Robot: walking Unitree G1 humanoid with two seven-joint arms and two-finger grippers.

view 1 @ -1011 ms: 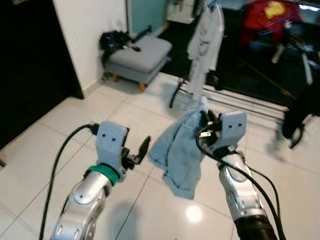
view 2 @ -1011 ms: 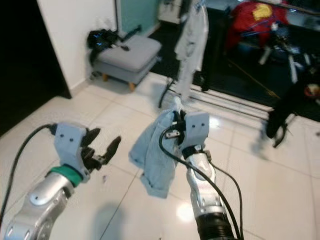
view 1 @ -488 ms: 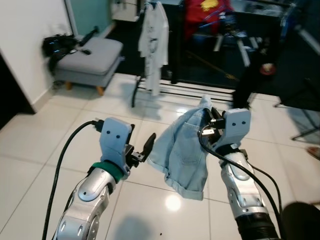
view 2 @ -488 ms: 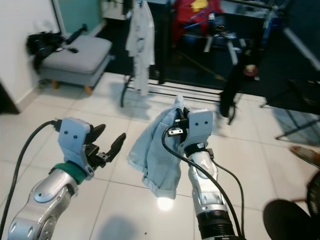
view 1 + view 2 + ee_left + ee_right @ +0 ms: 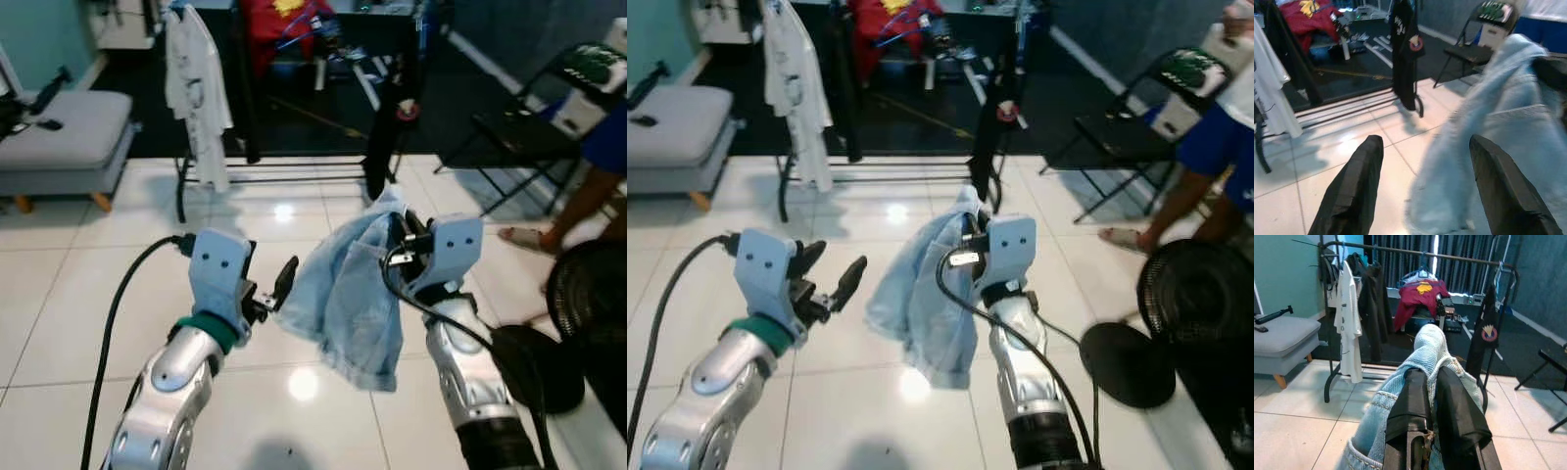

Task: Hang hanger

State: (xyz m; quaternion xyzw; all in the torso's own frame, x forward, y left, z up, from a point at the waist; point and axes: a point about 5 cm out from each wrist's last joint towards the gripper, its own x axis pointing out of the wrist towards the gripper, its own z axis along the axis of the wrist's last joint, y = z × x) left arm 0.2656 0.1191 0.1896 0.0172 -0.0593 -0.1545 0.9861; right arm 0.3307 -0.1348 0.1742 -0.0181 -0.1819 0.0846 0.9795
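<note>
My right gripper [image 5: 400, 238] is shut on a light blue denim garment [image 5: 343, 294] that hangs from it over the white tile floor; no hanger can be made out under the cloth. In the right wrist view the two black fingers [image 5: 1418, 401] pinch the denim [image 5: 1427, 340] together. My left gripper [image 5: 835, 264] is open beside the garment, on its left and apart from it, with the denim [image 5: 1488, 147] near one of its fingers [image 5: 1354, 191]. Ahead stands a black clothes rack [image 5: 1415, 253] holding a white shirt [image 5: 196, 69] and black garments [image 5: 387, 127].
A grey ottoman [image 5: 59, 127] sits at the left. At the right are a black folding chair [image 5: 519, 137], a person's leg in blue shorts [image 5: 588, 186], and a black floor fan [image 5: 588, 294] with a round base [image 5: 534, 362] close to my right arm.
The camera has swung right: the ottoman slid to the left, the rack now lies ahead, and the chair, person and fan came into view. Both grippers keep their pose.
</note>
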